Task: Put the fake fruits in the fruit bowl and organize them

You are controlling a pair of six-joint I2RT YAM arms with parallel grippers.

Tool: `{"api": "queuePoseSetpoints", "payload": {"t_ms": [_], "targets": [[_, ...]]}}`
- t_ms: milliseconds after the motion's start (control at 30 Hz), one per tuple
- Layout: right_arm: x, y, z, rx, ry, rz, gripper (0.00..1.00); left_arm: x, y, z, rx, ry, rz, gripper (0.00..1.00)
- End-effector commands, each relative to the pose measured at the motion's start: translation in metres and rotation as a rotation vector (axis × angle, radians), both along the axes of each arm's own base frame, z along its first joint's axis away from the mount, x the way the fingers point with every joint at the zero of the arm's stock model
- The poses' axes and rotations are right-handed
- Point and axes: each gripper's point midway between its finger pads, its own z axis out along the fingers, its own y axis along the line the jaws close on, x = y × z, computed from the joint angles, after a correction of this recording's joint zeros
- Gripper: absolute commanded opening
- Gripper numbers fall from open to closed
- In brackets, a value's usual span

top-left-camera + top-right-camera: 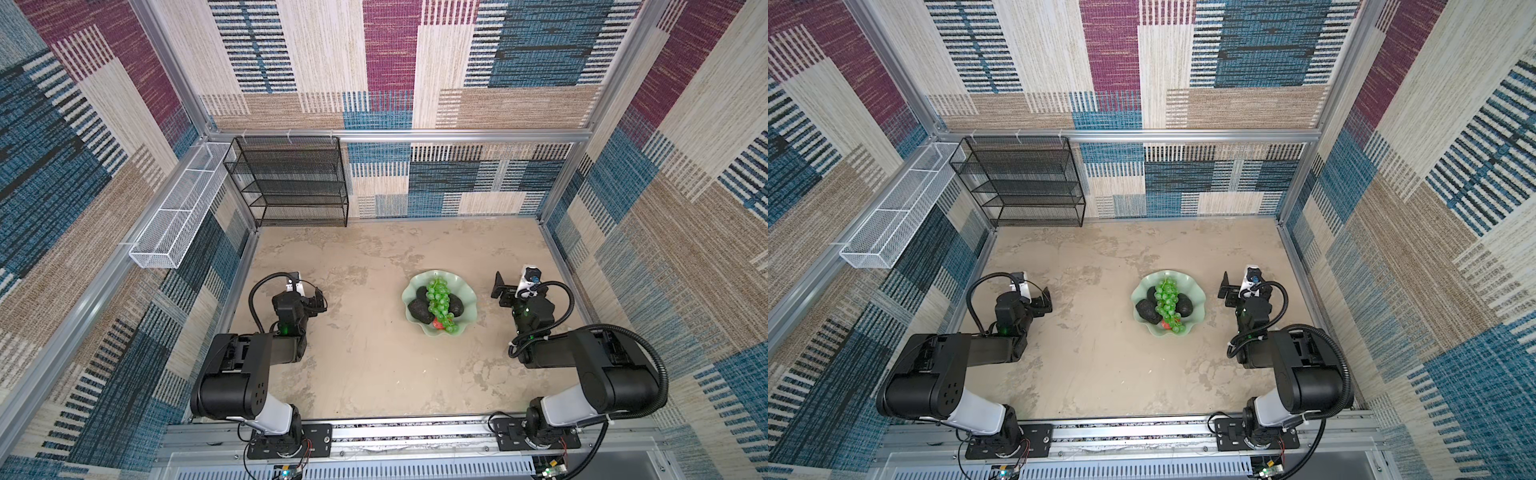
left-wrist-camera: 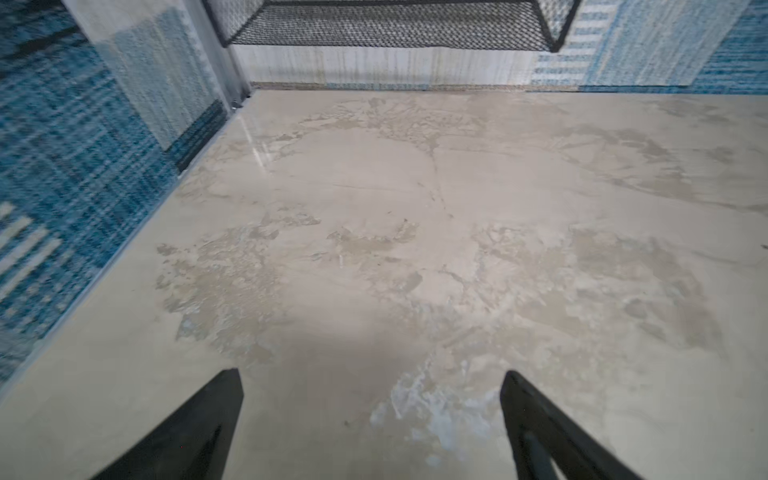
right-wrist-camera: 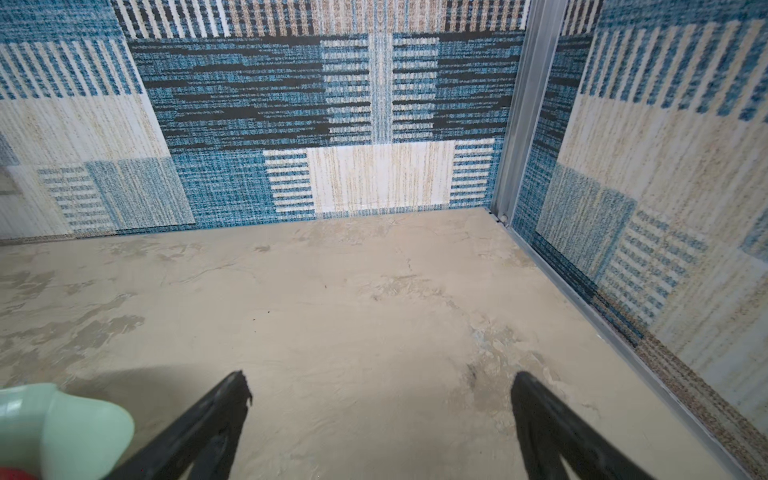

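The pale mint fruit bowl (image 1: pixel 467 293) (image 1: pixel 1198 296) sits on the beige tabletop right of the middle. Inside it, a bunch of green grapes (image 1: pixel 439 303) (image 1: pixel 1168 305) lies over dark avocados (image 1: pixel 419 311) (image 1: pixel 456 307). A bit of a red apple (image 1: pixel 436 323) (image 1: pixel 1165 325) shows at the near rim. My left gripper (image 1: pixel 318 301) (image 2: pixel 372 372) is open over bare table, far to the left of the bowl. On the bowl's right side my right gripper (image 1: pixel 498 289) (image 3: pixel 380 374) is also open and empty. The bowl's rim (image 3: pixel 62 428) appears beside it in the right wrist view.
A black mesh shelf unit (image 1: pixel 291 183) stands against the back wall at the left. A white mesh basket (image 1: pixel 174 216) hangs on the left wall. Patterned walls close the table on three sides, and the arms' mounting rail (image 1: pixel 415 432) runs along the front.
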Motion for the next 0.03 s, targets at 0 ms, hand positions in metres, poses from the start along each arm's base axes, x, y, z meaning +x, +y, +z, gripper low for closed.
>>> {"api": "queuePoseSetpoints", "payload": {"t_ms": [0], "targets": [[0.0008,0.0017,0.0021,0.005,-0.009,0.010,1.00,0.0055,0.0030,0.0076,0.009,-0.028,-0.005,1.00]]}}
